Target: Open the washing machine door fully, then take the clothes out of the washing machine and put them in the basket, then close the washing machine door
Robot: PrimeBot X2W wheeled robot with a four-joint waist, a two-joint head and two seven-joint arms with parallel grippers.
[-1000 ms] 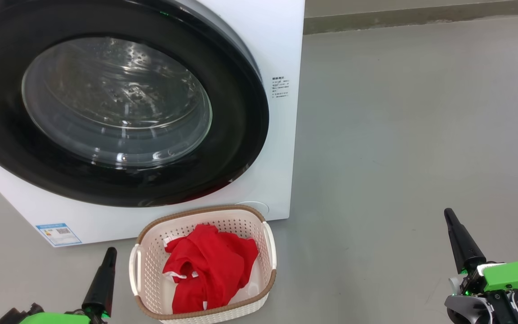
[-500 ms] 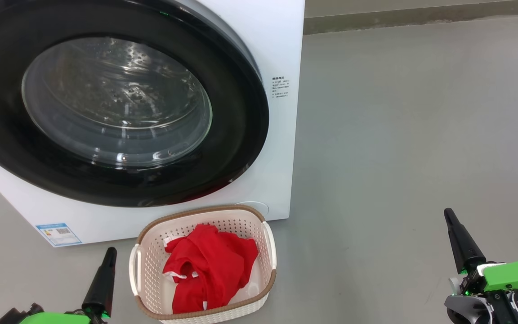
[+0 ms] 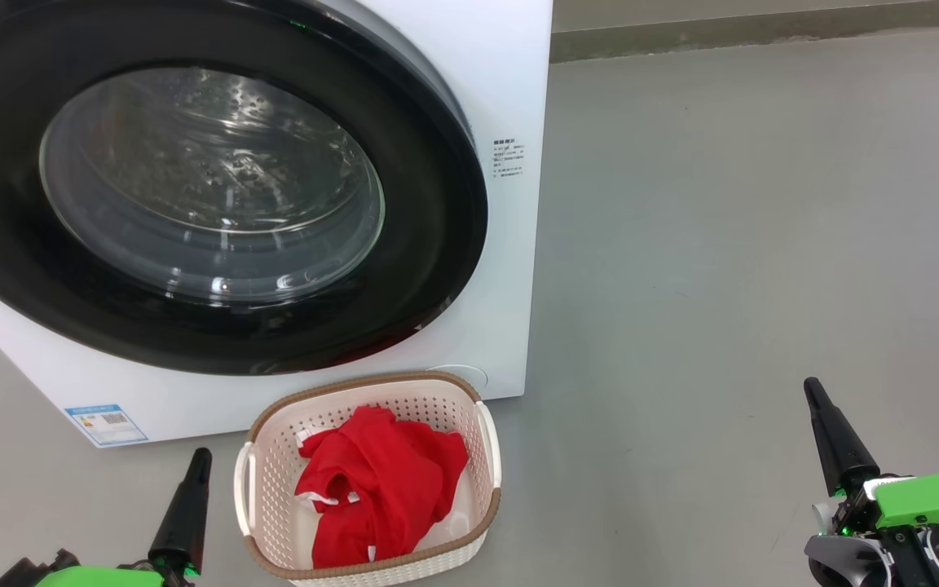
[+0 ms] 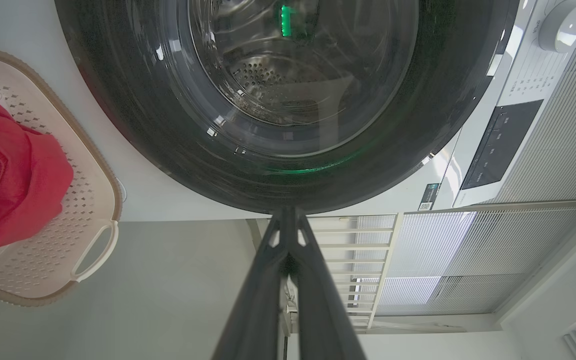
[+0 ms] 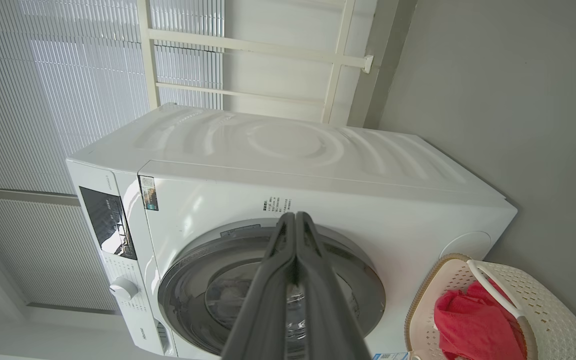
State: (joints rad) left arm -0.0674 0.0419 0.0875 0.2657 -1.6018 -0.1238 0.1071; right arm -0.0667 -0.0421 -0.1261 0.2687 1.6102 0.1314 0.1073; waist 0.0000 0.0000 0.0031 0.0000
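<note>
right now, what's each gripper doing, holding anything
left gripper: closed, holding nothing
right gripper: closed, holding nothing

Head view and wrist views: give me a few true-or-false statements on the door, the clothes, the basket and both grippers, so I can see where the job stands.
1. The washing machine door is closed against the washing machine. True.
2. The clothes are inside the washing machine. False: they lie in the basket.
3. The left gripper holds the clothes. False: it is shut and empty, beside the basket.
4. The right gripper is shut and holds nothing. True.
5. The basket stands on the floor in front of the washing machine. True.
</note>
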